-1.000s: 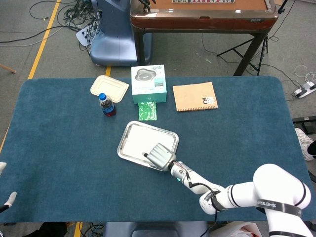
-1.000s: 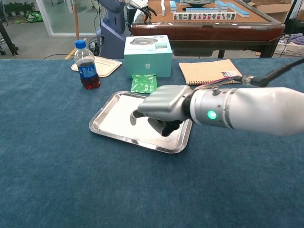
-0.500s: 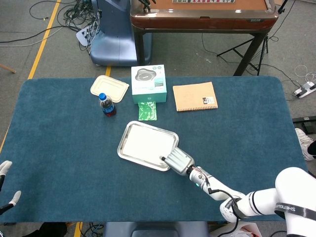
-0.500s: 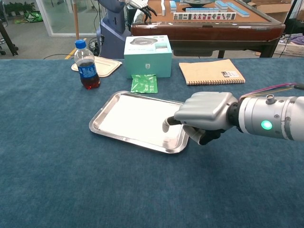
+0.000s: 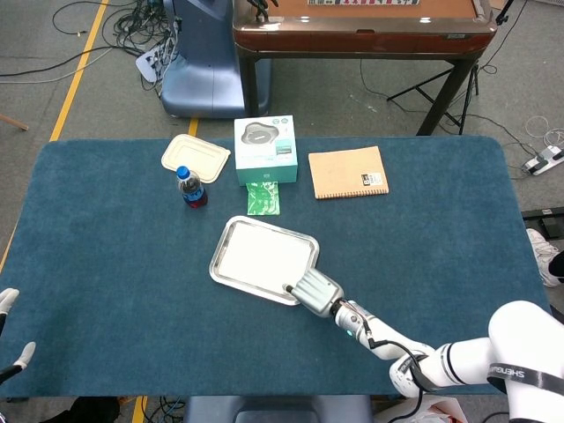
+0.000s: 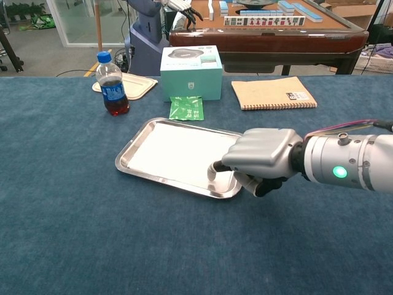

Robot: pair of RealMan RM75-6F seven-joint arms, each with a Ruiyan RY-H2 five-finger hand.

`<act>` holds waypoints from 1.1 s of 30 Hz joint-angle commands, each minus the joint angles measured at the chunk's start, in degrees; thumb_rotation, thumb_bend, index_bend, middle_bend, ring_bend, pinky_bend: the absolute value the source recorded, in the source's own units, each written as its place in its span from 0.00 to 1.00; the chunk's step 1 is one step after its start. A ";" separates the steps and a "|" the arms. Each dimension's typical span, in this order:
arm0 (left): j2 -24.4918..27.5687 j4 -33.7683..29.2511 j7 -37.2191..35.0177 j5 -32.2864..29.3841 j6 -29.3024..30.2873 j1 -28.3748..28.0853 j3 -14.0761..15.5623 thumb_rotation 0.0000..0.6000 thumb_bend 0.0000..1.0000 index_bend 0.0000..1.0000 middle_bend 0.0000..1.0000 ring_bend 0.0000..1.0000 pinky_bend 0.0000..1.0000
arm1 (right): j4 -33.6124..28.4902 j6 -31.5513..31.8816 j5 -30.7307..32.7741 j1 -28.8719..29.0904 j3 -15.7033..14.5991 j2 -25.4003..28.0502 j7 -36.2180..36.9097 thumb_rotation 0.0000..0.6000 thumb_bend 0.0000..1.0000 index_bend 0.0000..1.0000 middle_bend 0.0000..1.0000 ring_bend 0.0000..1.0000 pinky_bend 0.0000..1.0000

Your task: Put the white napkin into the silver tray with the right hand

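Observation:
The white napkin [image 5: 260, 251] lies flat inside the silver tray [image 5: 218, 249], which sits mid-table. In the chest view the napkin [image 6: 169, 153] covers most of the tray's [image 6: 126, 157] floor. My right hand [image 5: 315, 290] hovers at the tray's near right corner. It holds nothing, and its fingers bend down toward the rim [image 6: 261, 157]. Only the pale fingertips of my left hand [image 5: 7, 298] show, at the head view's lower left edge, off the table, apart and holding nothing.
Behind the tray stand a green packet [image 6: 186, 108], a teal box [image 6: 191, 70], a cola bottle [image 6: 112, 86], a beige lidded container [image 6: 132, 85] and a brown notebook [image 6: 273, 92]. A mahjong table [image 5: 361, 26] stands beyond the far edge.
My right hand has drawn back from over the tray's middle to its near right corner. The napkin stays flat in the tray.

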 commanded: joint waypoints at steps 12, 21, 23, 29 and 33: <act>0.15 0.26 -0.31 -0.03 0.45 0.38 0.09 1.00 0.24 0.10 0.12 0.12 0.09 | 0.59 -0.93 0.18 -0.28 0.87 -1.04 -0.92 1.00 1.00 0.19 0.98 0.94 1.00; 0.22 0.14 -0.24 0.33 0.27 0.01 -0.04 1.00 0.24 0.10 0.12 0.12 0.09 | -2.49 1.98 -2.52 -2.06 1.90 1.64 0.84 1.00 1.00 0.19 0.98 0.94 1.00; 0.35 -0.10 -0.08 0.39 0.28 -0.13 -0.17 1.00 0.24 0.10 0.12 0.12 0.09 | -4.01 3.50 -3.34 -2.76 2.23 3.12 1.06 1.00 1.00 0.18 0.98 0.94 1.00; 0.73 -0.74 0.25 0.44 0.03 -0.58 -0.49 1.00 0.24 0.10 0.12 0.12 0.09 | -9.41 11.28 -6.03 -6.89 3.19 9.23 2.57 1.00 1.00 0.17 0.93 0.91 1.00; 0.59 -0.80 0.33 0.40 -0.71 -1.20 -0.69 1.00 0.24 0.10 0.12 0.12 0.09 | -12.57 18.12 -8.27 -11.58 2.79 13.59 3.89 1.00 1.00 0.17 0.80 0.80 1.00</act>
